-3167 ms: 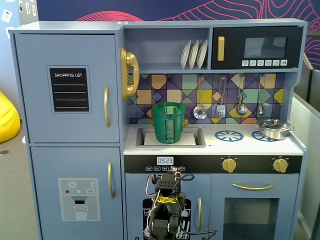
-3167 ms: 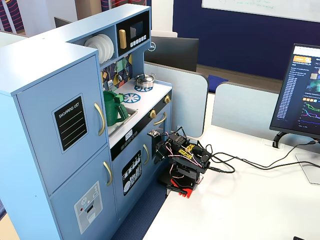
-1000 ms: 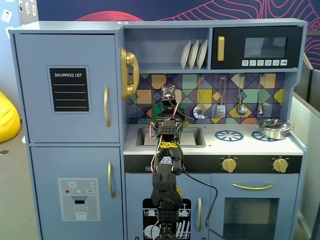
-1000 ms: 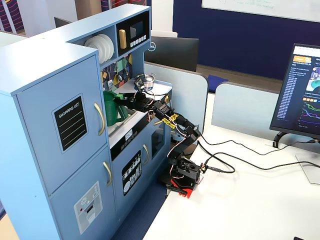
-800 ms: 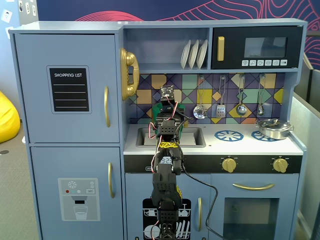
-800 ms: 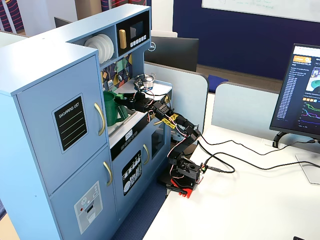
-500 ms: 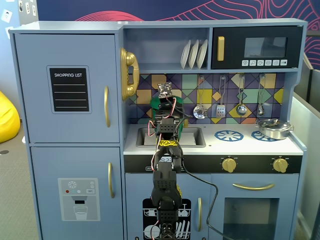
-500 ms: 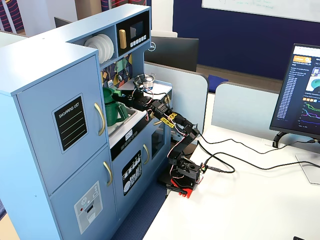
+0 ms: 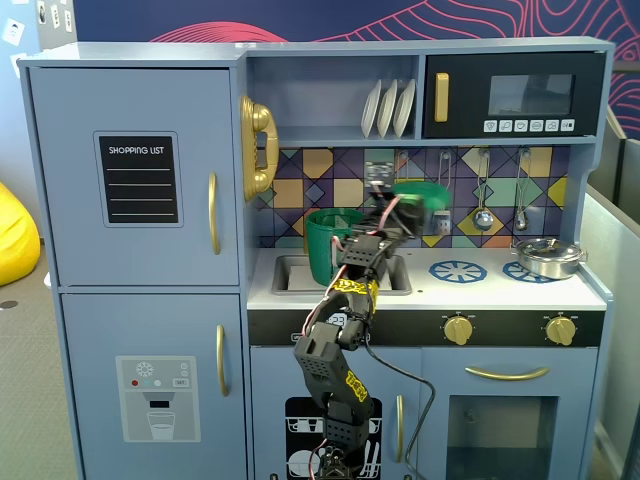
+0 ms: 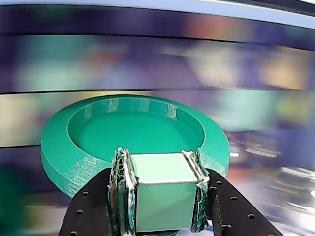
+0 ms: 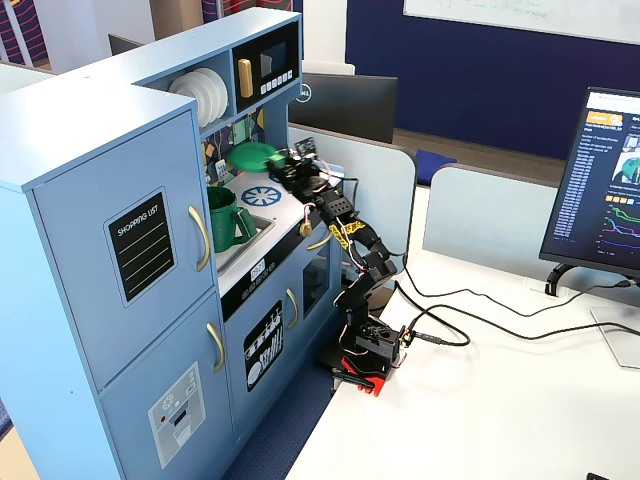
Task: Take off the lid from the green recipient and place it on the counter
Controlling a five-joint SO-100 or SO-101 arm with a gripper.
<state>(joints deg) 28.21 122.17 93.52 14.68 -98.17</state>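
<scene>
My gripper (image 9: 397, 207) is shut on the raised tab of the round green lid (image 9: 421, 192) and holds it in the air above the white counter (image 9: 500, 290), in front of the tiled back wall. In the wrist view the lid (image 10: 93, 147) faces me with its hollow side, and its square tab sits clamped in the gripper (image 10: 160, 156) between both fingers (image 10: 120, 187). The tall green recipient (image 9: 328, 245) stands open in the sink, left of the lid and below it. In the other fixed view the lid (image 11: 252, 155) hangs above and behind the recipient (image 11: 225, 218).
A silver metal pot (image 9: 548, 257) sits on the right burner ring. A blue burner ring (image 9: 458, 270) is printed mid-counter. Utensils (image 9: 483, 215) hang on the back wall, and white plates (image 9: 388, 108) stand on the shelf above. The recessed sink (image 9: 290, 275) is at the counter's left.
</scene>
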